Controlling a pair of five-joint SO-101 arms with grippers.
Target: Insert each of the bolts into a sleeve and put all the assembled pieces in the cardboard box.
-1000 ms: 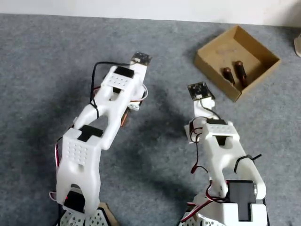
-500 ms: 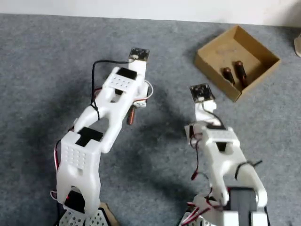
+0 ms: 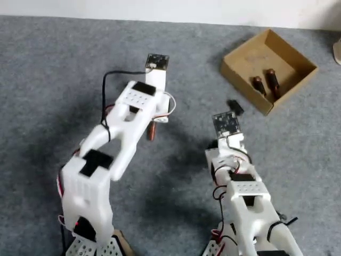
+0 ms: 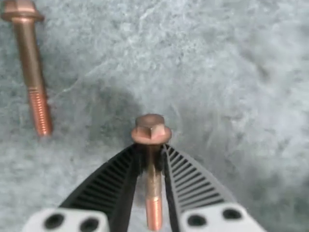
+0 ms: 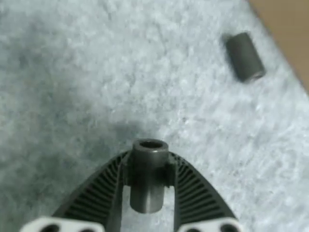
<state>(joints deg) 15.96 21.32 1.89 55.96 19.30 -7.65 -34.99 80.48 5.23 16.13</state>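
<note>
High view: box (image 3: 242, 89) holds two assembled pieces (image 3: 273, 82); spare sleeve (image 3: 235, 106) lies just beside it. Left wrist: left gripper (image 4: 150, 147) clamps a bolt (image 4: 151, 129), second bolt (image 4: 30, 67) lies loose nearby. Right wrist: right gripper (image 5: 148, 157) clamps a sleeve (image 5: 147, 188).

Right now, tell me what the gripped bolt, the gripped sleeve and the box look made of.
Gripped bolt: metal, likely copper-plated or copper-coloured steel, judging by its reddish metallic sheen and formed hex head.
Gripped sleeve: probably dark metal with a matte grey finish. It is a smooth bored tube and could be plastic.
Box: cardboard, with plain brown matte walls.
</note>
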